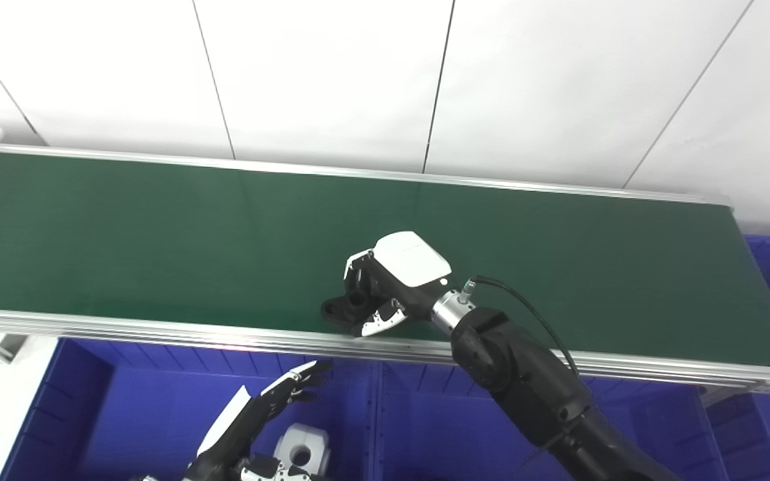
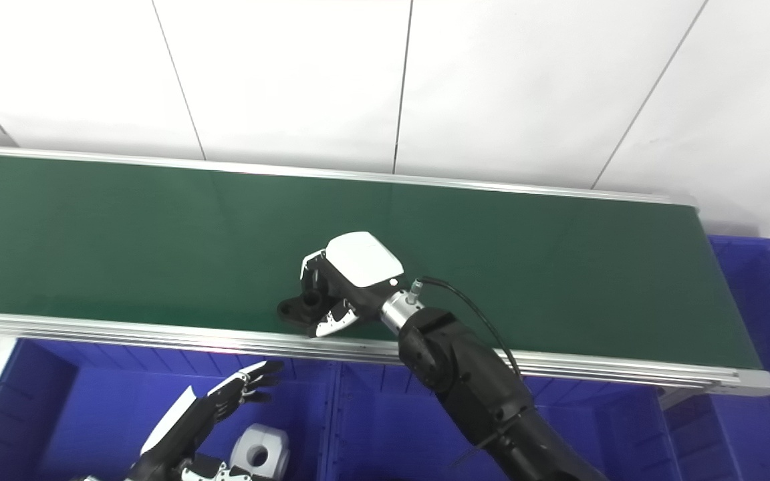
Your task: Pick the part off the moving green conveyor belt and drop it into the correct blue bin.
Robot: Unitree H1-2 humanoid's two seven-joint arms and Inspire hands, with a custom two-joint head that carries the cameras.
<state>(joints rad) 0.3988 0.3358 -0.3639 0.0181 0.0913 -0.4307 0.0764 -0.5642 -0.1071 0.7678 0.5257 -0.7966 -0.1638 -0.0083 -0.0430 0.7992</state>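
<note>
One black part (image 1: 343, 308) is gripped loosely by the right hand (image 1: 385, 284); it could be dragged free by the belt (image 1: 158, 234) beneath.

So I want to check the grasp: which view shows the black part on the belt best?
The left eye view: the black part sits nearer the picture's middle, its flange clear of the right robot hand. The right eye view shows the same part, equally half-covered by the fingers. Neither confirms a closed grip.

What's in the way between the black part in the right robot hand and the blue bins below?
Only the conveyor's near aluminium rail. The right robot hand grips the black part just behind it; the blue bins lie open below.
</note>
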